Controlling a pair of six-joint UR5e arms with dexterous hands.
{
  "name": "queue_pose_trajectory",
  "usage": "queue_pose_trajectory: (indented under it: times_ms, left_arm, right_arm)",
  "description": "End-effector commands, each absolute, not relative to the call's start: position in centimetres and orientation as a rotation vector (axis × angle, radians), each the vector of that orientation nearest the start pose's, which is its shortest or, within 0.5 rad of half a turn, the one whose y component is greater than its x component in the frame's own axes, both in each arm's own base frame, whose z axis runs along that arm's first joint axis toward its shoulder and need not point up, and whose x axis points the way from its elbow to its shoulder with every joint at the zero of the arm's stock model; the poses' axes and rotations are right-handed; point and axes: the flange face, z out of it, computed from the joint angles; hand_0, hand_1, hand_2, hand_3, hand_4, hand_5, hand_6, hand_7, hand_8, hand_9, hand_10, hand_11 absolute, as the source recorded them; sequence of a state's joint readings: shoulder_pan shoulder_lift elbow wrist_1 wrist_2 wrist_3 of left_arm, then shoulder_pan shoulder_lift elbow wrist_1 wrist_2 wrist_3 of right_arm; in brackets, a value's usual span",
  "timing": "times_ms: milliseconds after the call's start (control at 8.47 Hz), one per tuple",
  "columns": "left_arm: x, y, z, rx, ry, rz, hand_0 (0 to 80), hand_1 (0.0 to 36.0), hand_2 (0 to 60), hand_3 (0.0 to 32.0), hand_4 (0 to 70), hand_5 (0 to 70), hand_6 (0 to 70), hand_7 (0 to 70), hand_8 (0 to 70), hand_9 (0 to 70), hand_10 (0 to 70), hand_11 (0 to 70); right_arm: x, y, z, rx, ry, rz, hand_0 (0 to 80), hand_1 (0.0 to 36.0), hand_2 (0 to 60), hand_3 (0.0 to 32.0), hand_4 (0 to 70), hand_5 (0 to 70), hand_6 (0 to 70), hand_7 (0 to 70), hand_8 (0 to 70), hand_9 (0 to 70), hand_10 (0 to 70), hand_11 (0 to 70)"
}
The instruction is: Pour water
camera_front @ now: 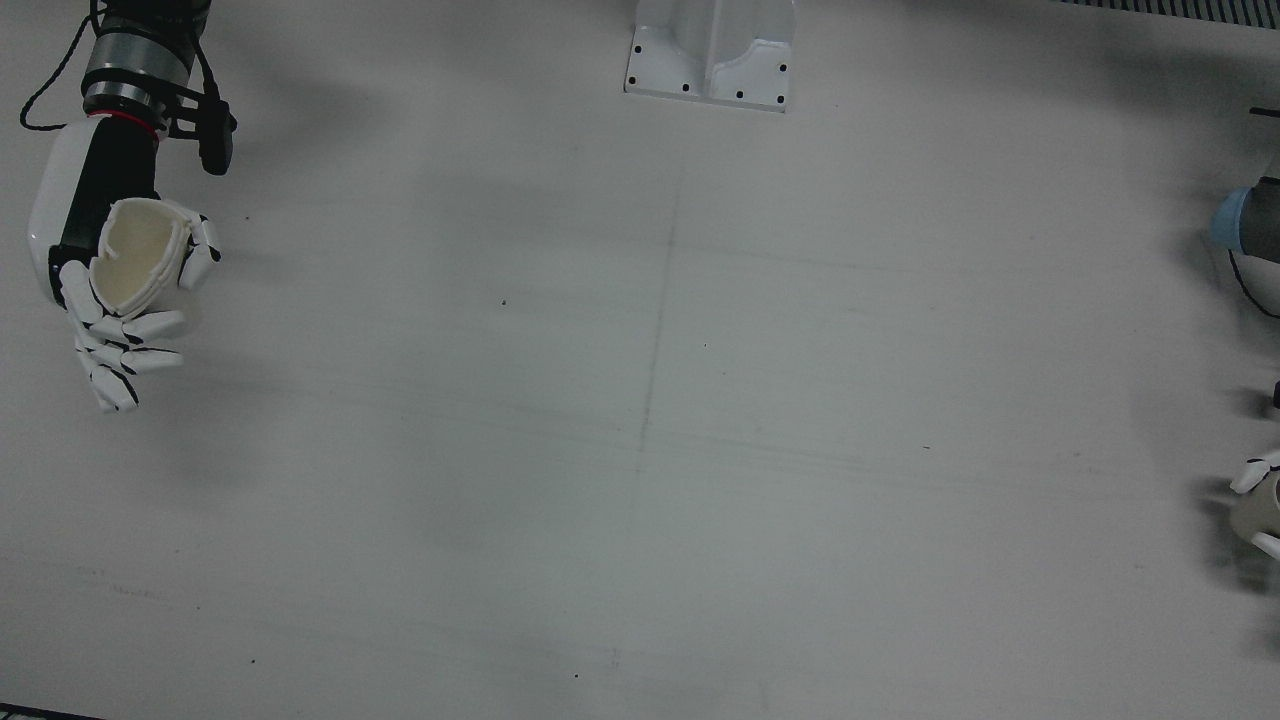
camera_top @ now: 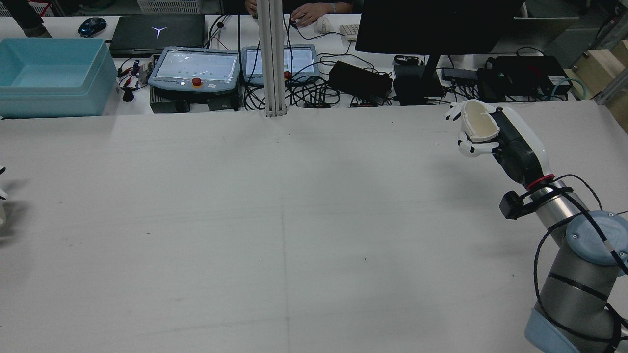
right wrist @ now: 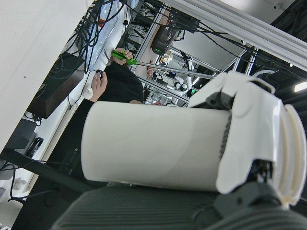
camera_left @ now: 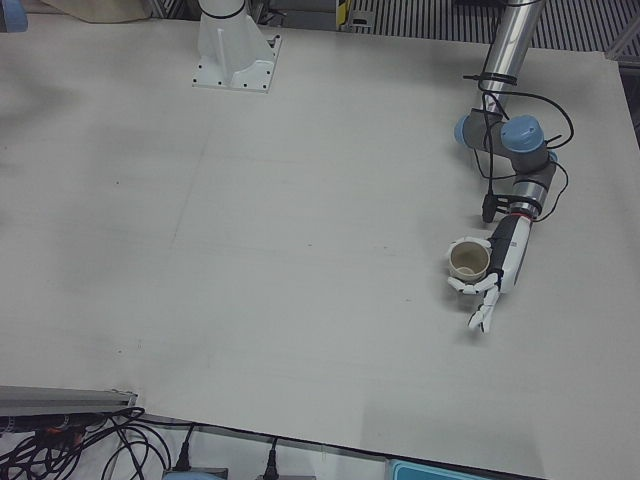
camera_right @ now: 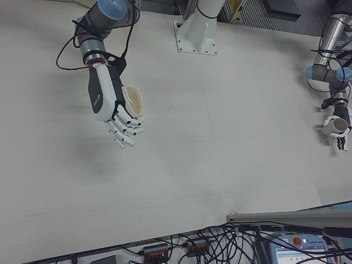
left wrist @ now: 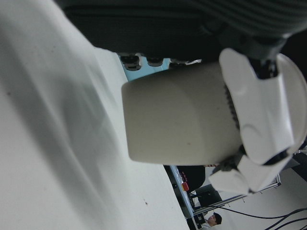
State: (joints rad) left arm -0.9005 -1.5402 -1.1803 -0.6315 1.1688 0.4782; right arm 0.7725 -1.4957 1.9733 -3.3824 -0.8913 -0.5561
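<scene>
My right hand (camera_front: 110,300) is shut on a cream paper cup (camera_front: 140,255) and holds it above the table at the far side of its half; the cup's mouth faces up and its rim looks squeezed. The same cup shows in the rear view (camera_top: 480,125), the right-front view (camera_right: 133,102) and the right hand view (right wrist: 153,148). My left hand (camera_left: 492,280) is shut on a second pale cup (camera_left: 468,262), mouth up, near the table's opposite side edge. That cup also shows in the left hand view (left wrist: 177,115) and at the front view's right edge (camera_front: 1262,512). The cups look empty.
The white table (camera_front: 650,400) stretches wide between the two hands. A white pedestal base (camera_front: 712,55) stands at its middle near the robot. Past the operators' edge sit a teal bin (camera_top: 49,73), pendants (camera_top: 194,68) and cables.
</scene>
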Motion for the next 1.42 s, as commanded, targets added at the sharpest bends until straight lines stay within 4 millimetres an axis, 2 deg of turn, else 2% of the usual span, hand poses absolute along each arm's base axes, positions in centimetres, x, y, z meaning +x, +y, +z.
queue_pose_trajectory:
  times_ms: [0,118,236,472,590,708,826,944,1062,1181,1299]
  left_arm:
    - [14.9,-46.3,82.8,0.131,2.133,-1.671,41.7,5.4,4.8,0.0,38.1,46.7,5.0,10.3,0.0,0.6,3.1,4.4]
    - [14.8,-46.2,82.9,0.131,2.132,-1.672,42.1,5.5,3.4,0.0,35.7,43.2,5.0,10.6,0.0,0.7,3.0,4.3]
    - [14.6,-45.9,83.2,0.132,2.127,-1.677,41.9,5.1,0.8,0.0,32.6,35.1,4.8,10.6,0.0,0.7,2.8,4.0]
    - [14.4,-45.8,83.3,0.133,2.128,-1.681,42.5,5.6,0.0,0.0,28.0,29.3,4.2,9.8,0.0,0.5,2.5,3.8]
    - [14.1,-45.4,83.7,0.134,2.121,-1.685,43.1,5.9,0.0,0.0,19.4,14.0,2.3,7.1,0.0,0.0,1.6,2.8]
    - [13.7,-44.9,84.1,0.134,2.115,-1.689,44.5,6.6,0.0,3.0,5.6,2.4,0.0,3.6,0.0,0.0,0.1,0.9]
    - [12.6,-43.6,84.9,0.122,2.102,-1.711,45.1,7.1,0.0,11.0,1.4,0.0,0.0,2.3,0.0,0.0,0.0,0.4]
    - [11.8,-43.4,85.1,0.122,2.101,-1.732,45.5,7.3,0.0,14.6,0.0,0.0,0.0,1.8,0.0,0.0,0.0,0.0]
    - [9.6,-44.0,84.7,0.177,2.131,-1.751,45.6,6.7,0.0,14.2,0.1,0.0,0.0,2.1,0.0,0.0,0.0,0.0]
    - [7.3,-43.6,84.2,0.213,2.158,-1.755,45.6,5.8,0.0,14.0,0.8,0.0,0.0,2.3,0.0,0.0,0.0,0.0]
    - [5.1,-40.3,85.4,0.222,2.132,-1.766,45.7,4.9,0.0,16.2,1.1,0.0,0.0,2.2,0.0,0.0,0.0,0.0]
  right_arm:
    - [-21.1,-47.6,48.7,-0.398,2.671,-2.178,53.0,34.4,60.0,0.0,19.0,48.6,29.9,38.9,13.8,20.3,8.1,14.3]
    - [-21.3,-47.6,48.5,-0.396,2.674,-2.175,53.0,34.3,60.0,0.0,18.7,48.6,29.8,38.8,13.8,20.3,8.1,14.3]
    - [-21.3,-47.6,48.5,-0.396,2.674,-2.175,53.1,34.4,60.0,0.0,18.5,48.5,29.5,38.4,13.5,20.0,7.9,14.1]
    - [-21.4,-47.6,48.5,-0.393,2.676,-2.175,53.1,34.3,60.0,0.0,18.3,48.5,29.6,38.4,13.8,20.3,8.0,14.2]
    - [-21.4,-47.6,48.5,-0.39,2.675,-2.175,53.1,34.2,60.0,0.0,18.0,48.1,29.4,38.4,13.5,20.0,7.9,14.1]
    - [-21.5,-47.7,48.4,-0.388,2.676,-2.171,52.9,34.1,60.0,0.0,18.0,48.1,29.4,38.2,13.4,19.8,7.8,14.0]
    - [-21.4,-47.7,48.3,-0.388,2.675,-2.17,53.1,34.1,60.0,0.0,18.1,48.2,29.3,38.3,13.4,19.8,7.7,13.7]
    - [-21.3,-47.7,48.3,-0.383,2.669,-2.168,53.2,34.1,60.0,0.0,18.0,48.4,29.3,38.4,13.4,19.9,7.6,13.7]
    - [-20.8,-47.9,48.3,-0.391,2.656,-2.163,53.4,34.1,60.0,0.0,18.0,48.2,29.3,38.3,13.2,19.6,7.6,13.7]
    - [-20.5,-48.1,48.7,-0.403,2.642,-2.164,53.3,34.1,60.0,0.0,17.8,48.2,29.3,38.4,13.2,19.6,7.7,13.8]
    - [-19.9,-48.8,50.6,-0.374,2.588,-2.192,53.0,34.0,60.0,0.0,17.7,47.9,29.4,38.4,13.5,20.0,8.0,14.2]
